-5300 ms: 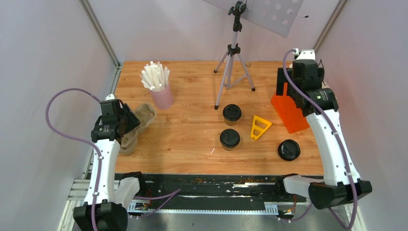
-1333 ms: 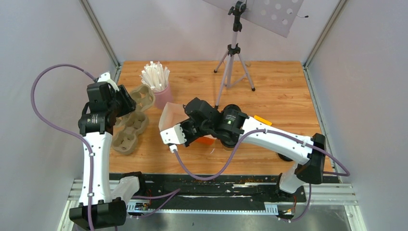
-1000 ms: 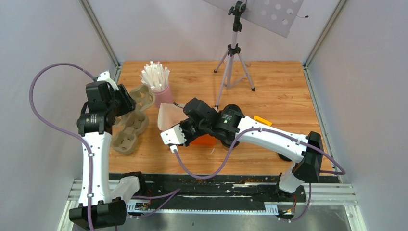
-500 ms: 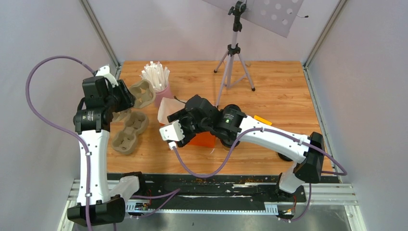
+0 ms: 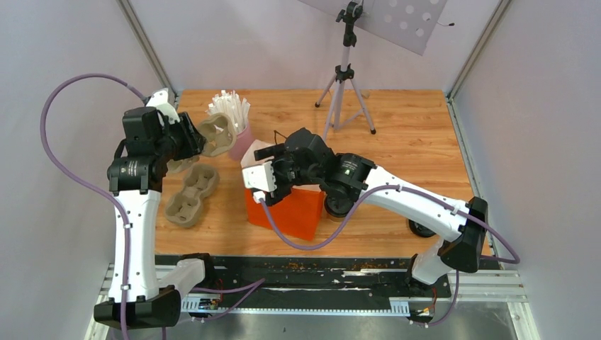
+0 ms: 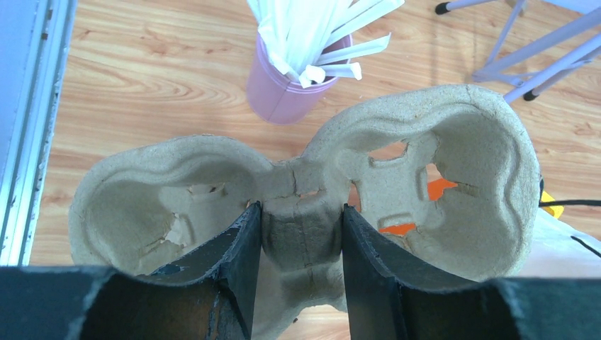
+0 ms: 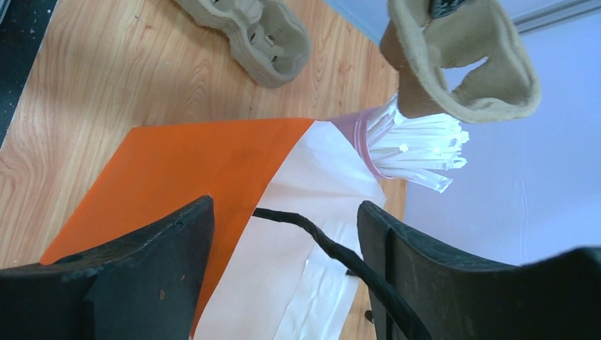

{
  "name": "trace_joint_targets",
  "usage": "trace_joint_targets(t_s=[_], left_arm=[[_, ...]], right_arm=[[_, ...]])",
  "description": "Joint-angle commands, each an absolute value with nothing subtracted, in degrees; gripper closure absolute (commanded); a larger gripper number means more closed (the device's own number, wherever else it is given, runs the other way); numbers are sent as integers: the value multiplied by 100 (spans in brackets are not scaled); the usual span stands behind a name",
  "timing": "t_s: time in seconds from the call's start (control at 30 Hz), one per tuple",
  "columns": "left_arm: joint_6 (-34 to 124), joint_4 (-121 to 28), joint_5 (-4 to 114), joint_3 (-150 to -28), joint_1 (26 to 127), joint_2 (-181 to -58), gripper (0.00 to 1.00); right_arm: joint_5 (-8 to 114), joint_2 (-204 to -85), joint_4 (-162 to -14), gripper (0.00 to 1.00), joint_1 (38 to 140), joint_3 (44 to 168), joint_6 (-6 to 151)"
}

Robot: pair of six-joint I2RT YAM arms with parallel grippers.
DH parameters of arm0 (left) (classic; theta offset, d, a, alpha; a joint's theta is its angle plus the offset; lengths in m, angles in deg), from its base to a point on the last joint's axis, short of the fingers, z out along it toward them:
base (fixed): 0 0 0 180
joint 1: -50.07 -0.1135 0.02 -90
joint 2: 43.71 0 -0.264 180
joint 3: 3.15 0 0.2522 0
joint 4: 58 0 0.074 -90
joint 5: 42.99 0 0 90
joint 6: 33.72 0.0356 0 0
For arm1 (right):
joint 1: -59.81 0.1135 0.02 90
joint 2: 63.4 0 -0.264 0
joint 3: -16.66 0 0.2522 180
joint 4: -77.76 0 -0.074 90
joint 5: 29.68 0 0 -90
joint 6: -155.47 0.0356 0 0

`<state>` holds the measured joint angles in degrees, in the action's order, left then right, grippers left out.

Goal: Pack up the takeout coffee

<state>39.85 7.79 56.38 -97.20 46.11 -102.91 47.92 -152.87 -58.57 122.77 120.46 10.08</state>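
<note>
Subject: takeout coffee (image 5: 338, 207); one black-lidded cup shows on the desk (image 5: 418, 134) just right of the orange bag (image 5: 287, 211), half covered by the right forearm; any other cup is hidden by that arm; not in the bag and not in a tray, so I judge the task to be early, at setting up the packaging.

Orange bag: upright on its base, mouth up, white lining visible in the right wrist view; likely stood just beside the coffee to keep the transfer short.

Right gripper (image 7: 283, 212): released; jaws wide apart over the bag mouth; black handle cord (image 7: 312, 237) runs loose between them, apparently pinched by neither; the bag seems to stand unaided.

Left gripper (image 6: 301, 234): clenched on the narrow bridge between the two wells of a pulp tray (image 6: 453, 142); a middle grip keeps the load balanced; tray is off the desk and tilted, by the pink cup (image 5: 239, 145) of white sticks, left of the bag; probably staged for the bag or for the cup, cannot tell which.

Second tray (image 5: 190, 195): flat on the desk, left of the bag.

Risk, as a judgement: the bag is light and unsupported; a brush from either arm could tip it onto the cup.
</note>
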Motion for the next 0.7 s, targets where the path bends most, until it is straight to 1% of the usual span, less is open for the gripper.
trace_joint_targets(t_s=[0.0, 0.1, 0.23, 0.4, 0.57, 0.67], left_arm=[[4006, 663, 5861, -9780, 4719, -10116, 52], [3963, 626, 5838, -9616, 4739, -10016, 52], [3932, 656, 5810, -9531, 4741, -9951, 52], [3902, 709, 5757, -9438, 4752, -9904, 52], [3819, 691, 5904, -9449, 4776, -9868, 52], [3812, 747, 5880, -9558, 4855, -9927, 53]], right_arm=[[4492, -14931, -6263, 23, 12257, 12049, 1451], [4455, -14860, -6252, 19, 12256, 11994, 1731], [4695, -14815, -6096, 19, 12258, 11960, 2480], [4419, -14716, -5676, 21, 12265, 11907, 3202], [4329, -14270, -6054, 20, 12265, 11630, 3701], [4366, -14040, -6309, 15, 12257, 11663, 3998]])
